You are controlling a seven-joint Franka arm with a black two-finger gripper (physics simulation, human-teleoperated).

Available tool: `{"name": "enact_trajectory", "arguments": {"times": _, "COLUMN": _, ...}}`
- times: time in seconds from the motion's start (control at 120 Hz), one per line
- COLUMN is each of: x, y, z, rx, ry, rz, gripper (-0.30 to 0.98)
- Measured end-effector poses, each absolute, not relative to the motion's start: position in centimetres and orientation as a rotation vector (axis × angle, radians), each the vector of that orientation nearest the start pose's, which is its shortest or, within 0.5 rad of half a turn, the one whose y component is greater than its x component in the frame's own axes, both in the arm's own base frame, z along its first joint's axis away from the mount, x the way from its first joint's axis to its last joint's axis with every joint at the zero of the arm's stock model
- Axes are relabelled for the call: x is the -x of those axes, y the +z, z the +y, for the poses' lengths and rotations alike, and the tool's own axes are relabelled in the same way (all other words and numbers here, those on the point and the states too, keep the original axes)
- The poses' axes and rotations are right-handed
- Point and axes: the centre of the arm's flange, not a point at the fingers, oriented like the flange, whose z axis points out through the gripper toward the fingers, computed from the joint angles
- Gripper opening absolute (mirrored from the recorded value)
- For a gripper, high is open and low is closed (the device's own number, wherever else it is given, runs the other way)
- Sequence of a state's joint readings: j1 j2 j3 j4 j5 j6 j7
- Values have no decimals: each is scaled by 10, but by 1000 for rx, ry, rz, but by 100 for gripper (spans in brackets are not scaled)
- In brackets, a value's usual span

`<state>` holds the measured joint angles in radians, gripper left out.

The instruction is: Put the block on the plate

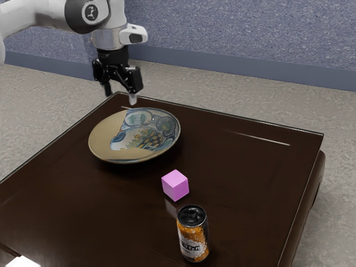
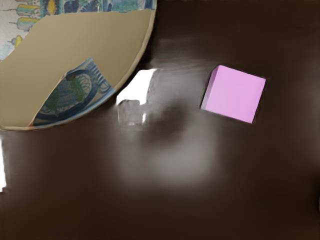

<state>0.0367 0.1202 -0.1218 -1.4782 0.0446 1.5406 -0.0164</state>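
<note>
Gripper (image 1: pixel 120 93) spread wide and empty, near plate (image 1: pixel 105 138). Block (image 1: pixel 175 186) near plate — carried too low, it could strike plate and slip.

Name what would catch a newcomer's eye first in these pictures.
Probably the pink block, vivid against the dark table, lying between the plate and the orange-and-black can in the exterior view. Next, likely the plate itself, part plain tan, part blue-patterned. Beyond it, the empty hand hangs with its fingers apart.
</note>
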Motion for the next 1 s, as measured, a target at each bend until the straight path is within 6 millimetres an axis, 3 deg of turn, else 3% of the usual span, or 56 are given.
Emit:
{"name": "enact_trajectory", "arguments": {"times": 0.092, "x": -589, "y": 596, "z": -30, "rx": 3104, "ry": 71, "rz": 63, "gripper": 69}}
{"name": "enact_trajectory", "arguments": {"times": 0.208, "x": -597, "y": 584, "z": -41, "rx": 3078, "ry": 79, "rz": 101, "gripper": 69}}
{"name": "enact_trajectory", "arguments": {"times": 0.392, "x": -634, "y": 529, "z": -88, "rx": 3081, "ry": 156, "rz": 284, "gripper": 69}}
{"name": "enact_trajectory", "arguments": {"times": 0.517, "x": -651, "y": 473, "z": -114, "rx": 3081, "ry": 252, "rz": 382, "gripper": 69}}
{"name": "enact_trajectory", "arguments": {"times": 0.608, "x": -658, "y": 444, "z": -130, "rx": 3077, "ry": 281, "rz": 446, "gripper": 69}}
{"name": "enact_trajectory", "arguments": {"times": 0.783, "x": -651, "y": 389, "z": -137, "rx": 3064, "ry": 325, "rz": 540, "gripper": 69}}
{"name": "enact_trajectory", "arguments": {"times": 1.0, "x": -665, "y": 355, "z": -131, "rx": 3075, "ry": 270, "rz": 590, "gripper": 69}}
